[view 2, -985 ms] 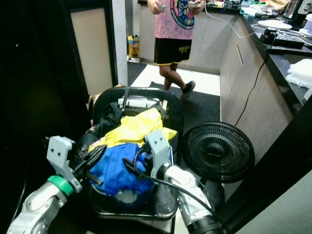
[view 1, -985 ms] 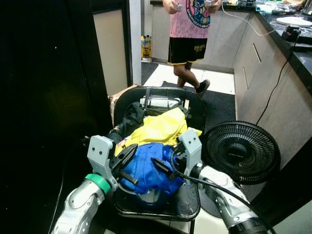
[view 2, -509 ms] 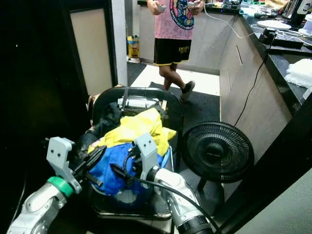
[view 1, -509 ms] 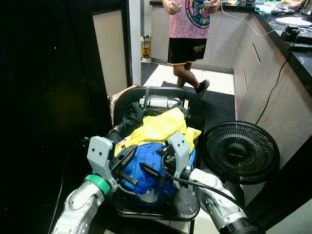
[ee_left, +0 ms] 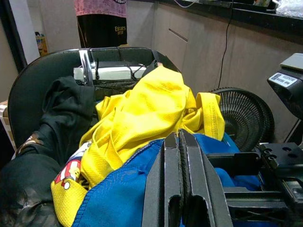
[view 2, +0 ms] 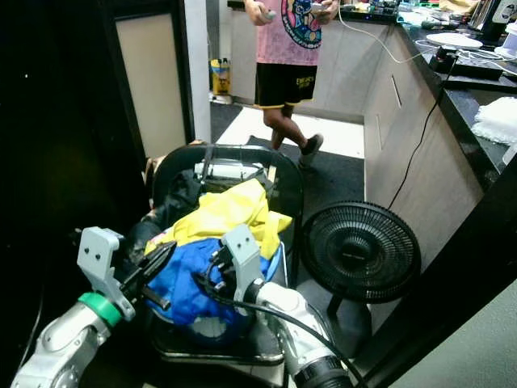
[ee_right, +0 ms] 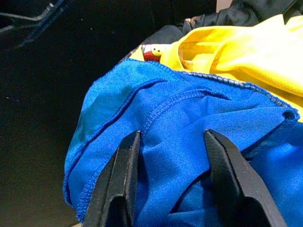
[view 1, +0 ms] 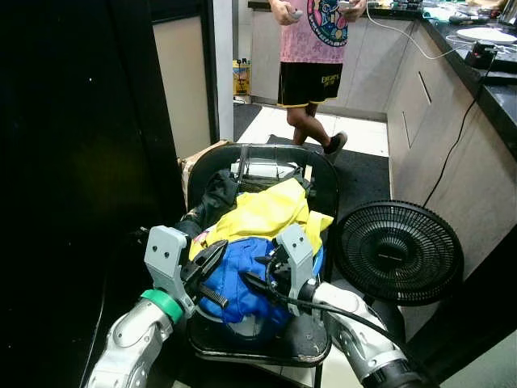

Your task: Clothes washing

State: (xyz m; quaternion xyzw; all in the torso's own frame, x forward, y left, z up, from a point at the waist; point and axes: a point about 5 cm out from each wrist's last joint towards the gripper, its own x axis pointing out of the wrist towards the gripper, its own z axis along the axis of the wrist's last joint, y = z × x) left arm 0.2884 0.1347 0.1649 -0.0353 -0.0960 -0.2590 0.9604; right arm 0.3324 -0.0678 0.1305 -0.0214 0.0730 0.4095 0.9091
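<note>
A pile of clothes lies on a black chair (view 1: 321,179): a blue garment (view 1: 236,283) in front, a yellow one (view 1: 262,212) behind it and a black one (view 1: 216,196) at the back left. My right gripper (view 1: 260,277) is open, and its fingers (ee_right: 121,182) press into the blue cloth from the right with a fold between them. My left gripper (view 1: 208,271) is shut and hovers at the left edge of the blue garment, its fingers (ee_left: 181,187) closed together just above the cloth.
A black floor fan (view 1: 398,252) stands close to the chair's right. A person (view 1: 311,48) in a pink shirt and black shorts stands beyond the chair. Kitchen cabinets and a dark counter (view 1: 493,77) run along the right. A dark wall is on the left.
My right gripper has moved left and slightly down onto the blue garment, its fingers now set into the cloth. The left gripper has stayed in place.
</note>
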